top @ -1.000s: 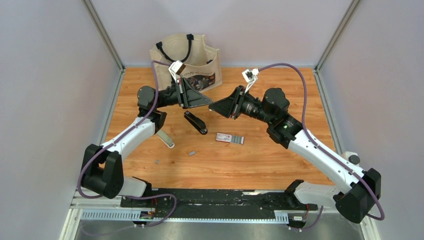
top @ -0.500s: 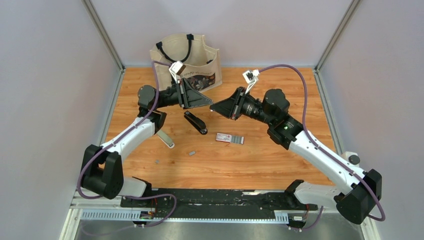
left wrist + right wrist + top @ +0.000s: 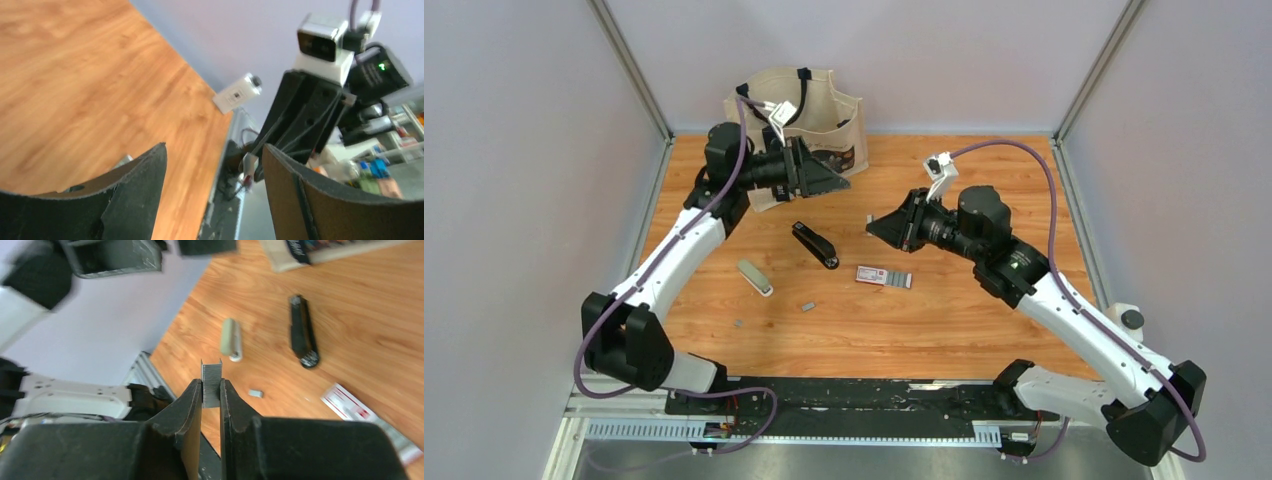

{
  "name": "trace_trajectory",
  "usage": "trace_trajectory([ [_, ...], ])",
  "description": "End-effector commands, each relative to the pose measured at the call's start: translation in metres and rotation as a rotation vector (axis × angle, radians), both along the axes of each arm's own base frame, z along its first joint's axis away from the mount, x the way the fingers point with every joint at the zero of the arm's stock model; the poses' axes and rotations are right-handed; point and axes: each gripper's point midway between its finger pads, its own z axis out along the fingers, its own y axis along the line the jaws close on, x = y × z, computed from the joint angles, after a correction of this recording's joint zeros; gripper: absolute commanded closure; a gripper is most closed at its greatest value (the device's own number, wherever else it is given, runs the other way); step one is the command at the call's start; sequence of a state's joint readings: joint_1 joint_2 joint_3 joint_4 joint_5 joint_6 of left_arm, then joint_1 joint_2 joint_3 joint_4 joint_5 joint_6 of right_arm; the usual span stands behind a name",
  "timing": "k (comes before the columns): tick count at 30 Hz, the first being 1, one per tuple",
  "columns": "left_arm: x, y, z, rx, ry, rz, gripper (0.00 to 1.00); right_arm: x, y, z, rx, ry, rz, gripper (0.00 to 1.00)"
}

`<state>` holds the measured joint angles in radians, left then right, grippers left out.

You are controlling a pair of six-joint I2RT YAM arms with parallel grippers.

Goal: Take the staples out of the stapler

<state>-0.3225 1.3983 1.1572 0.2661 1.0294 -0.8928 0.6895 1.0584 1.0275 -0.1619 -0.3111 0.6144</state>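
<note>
Above the table point(image 3: 924, 330), right jaws tight around the staples point(image 3: 211, 384), left jaws wide apart and empty

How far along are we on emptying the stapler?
Looks done: loose staple pieces lie on the table beside the stapler. In hand: right gripper pinches a staple strip in the air; left gripper open, empty. Left: put that strip down; whether the stapler is empty cannot be seen.

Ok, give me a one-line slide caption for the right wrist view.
Right gripper pinches a short silvery staple strip above the wooden table, grey-green stapler lying on it.
</note>
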Motion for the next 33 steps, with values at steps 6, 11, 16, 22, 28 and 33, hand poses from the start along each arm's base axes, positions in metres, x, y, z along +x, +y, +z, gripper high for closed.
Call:
trace_trajectory([
  [6, 0.002, 0.015, -0.134, 0.755, -0.437, -0.072, 0.23, 0.033, -0.068, -0.034, -0.206, 0.086, -0.277, 0.86],
  [11, -0.016, 0.002, -0.19, 0.848, -0.471, -0.28, 0.22, 0.044, -0.104, -0.046, -0.263, 0.141, -0.409, 0.88],
  [16, -0.017, -0.021, -0.216, 0.922, -0.518, -0.378, 0.22, 0.046, -0.125, -0.058, -0.311, 0.169, -0.471, 0.89],
  [22, 0.008, -0.051, -0.238, 0.936, -0.43, -0.32, 0.28, 0.04, -0.142, -0.072, -0.347, 0.184, -0.516, 0.89],
  [28, 0.022, -0.075, -0.246, 0.939, -0.375, -0.297, 0.41, 0.034, -0.148, -0.079, -0.359, 0.186, -0.519, 0.91],
  [33, 0.041, -0.075, -0.263, 1.096, -0.365, -0.202, 0.5, 0.034, -0.152, -0.091, -0.367, 0.189, -0.545, 0.91],
])
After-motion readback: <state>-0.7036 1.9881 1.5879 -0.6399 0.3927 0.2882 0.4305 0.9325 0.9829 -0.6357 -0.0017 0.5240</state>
